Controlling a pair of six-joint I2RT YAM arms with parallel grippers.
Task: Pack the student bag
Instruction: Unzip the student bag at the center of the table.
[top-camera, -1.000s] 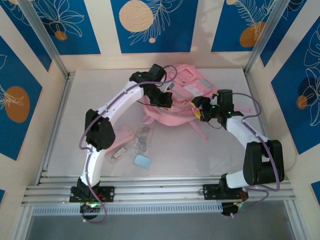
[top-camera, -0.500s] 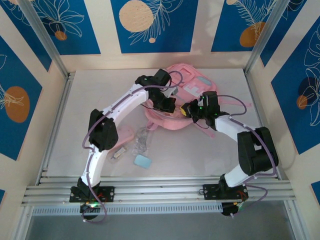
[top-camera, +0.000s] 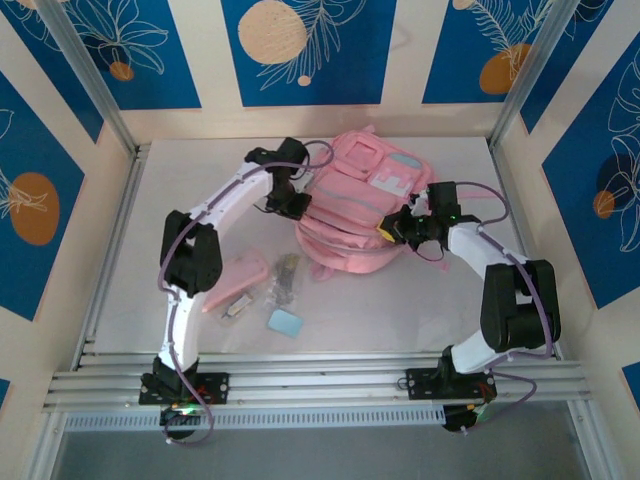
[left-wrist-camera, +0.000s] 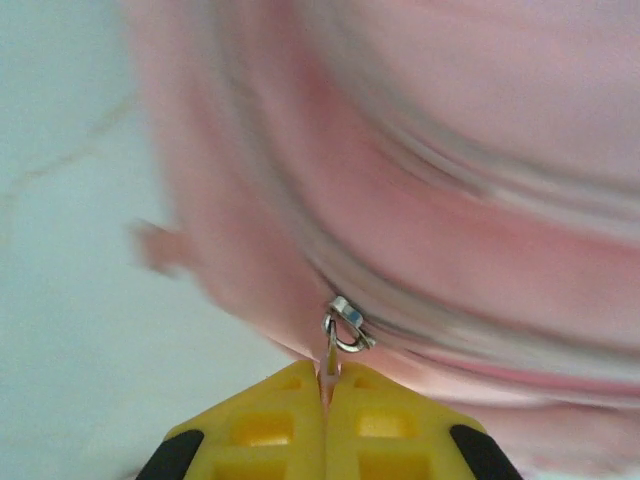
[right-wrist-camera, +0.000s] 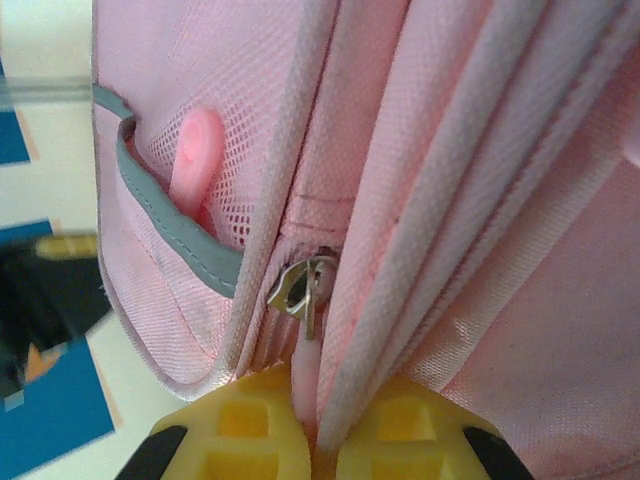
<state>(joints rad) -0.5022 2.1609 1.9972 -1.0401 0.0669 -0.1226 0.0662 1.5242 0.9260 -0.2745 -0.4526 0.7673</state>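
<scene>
Nearest us, in front of the student bag (top-camera: 365, 190), a large soft pink fabric backpack, four loose things lie on the pale table (top-camera: 420, 310). They are one flat pink pencil case (top-camera: 243, 272), one clear plastic packet (top-camera: 285, 280), one small pale stick (top-camera: 236, 306) and one light-blue square pad (top-camera: 285, 322). The bag lies far-middle, between two grippers. At its left, our left gripper (left-wrist-camera: 327, 385) is pinched on a zip pull. At its right, the right gripper (right-wrist-camera: 308, 420) clamps a pink pull tab (right-wrist-camera: 303, 365). We judge we are opening the zip. Next the two pulls must part along the track without dragging the bag.
</scene>
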